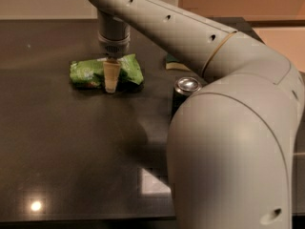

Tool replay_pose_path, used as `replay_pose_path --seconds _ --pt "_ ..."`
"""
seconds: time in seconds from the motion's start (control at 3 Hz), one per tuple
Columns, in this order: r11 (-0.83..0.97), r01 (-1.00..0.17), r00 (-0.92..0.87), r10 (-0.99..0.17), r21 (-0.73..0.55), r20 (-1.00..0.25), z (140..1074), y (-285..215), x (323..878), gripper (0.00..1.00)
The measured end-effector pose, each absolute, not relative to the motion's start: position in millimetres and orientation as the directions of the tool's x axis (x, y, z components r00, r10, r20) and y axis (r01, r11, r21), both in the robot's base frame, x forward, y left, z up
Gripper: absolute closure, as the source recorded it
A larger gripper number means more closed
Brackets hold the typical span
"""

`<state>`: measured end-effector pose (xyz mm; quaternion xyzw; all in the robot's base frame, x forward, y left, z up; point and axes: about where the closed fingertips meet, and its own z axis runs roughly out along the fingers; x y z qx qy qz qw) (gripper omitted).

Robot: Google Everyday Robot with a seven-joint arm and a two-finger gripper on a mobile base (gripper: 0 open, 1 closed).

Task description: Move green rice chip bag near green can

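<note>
- Nearest, the robot's arm [228,142] fills the lower right, well to the near right of the gripper, and hides much of the worktop [62,151] there.
- The green can [186,85] stands upright to the gripper's right and a little nearer the camera. Only its silver top and a strip of its dark side show beside the arm.
- The gripper [111,85] points straight down, its tip at the near edge of the green rice chip bag [86,73]. I cannot tell whether it is open or clamped on the bag.
- The bag lies flat on the worktop, under and behind the gripper, reaching out to both sides.
- Farthest, a sponge [172,63] sits to the gripper's far right, partly hidden.
- Judged from this, the reach to the bag is made, but bag and can are well apart, so carrying the bag over is left.
</note>
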<state>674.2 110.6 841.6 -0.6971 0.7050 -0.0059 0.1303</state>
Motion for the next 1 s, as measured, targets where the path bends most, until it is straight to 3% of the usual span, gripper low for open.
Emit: replay_pose_path --seconds 1.0 --pt "-0.001 -0.988 0.033 -0.978 -0.153 -0.208 866.6 93.6 643.6 0.87"
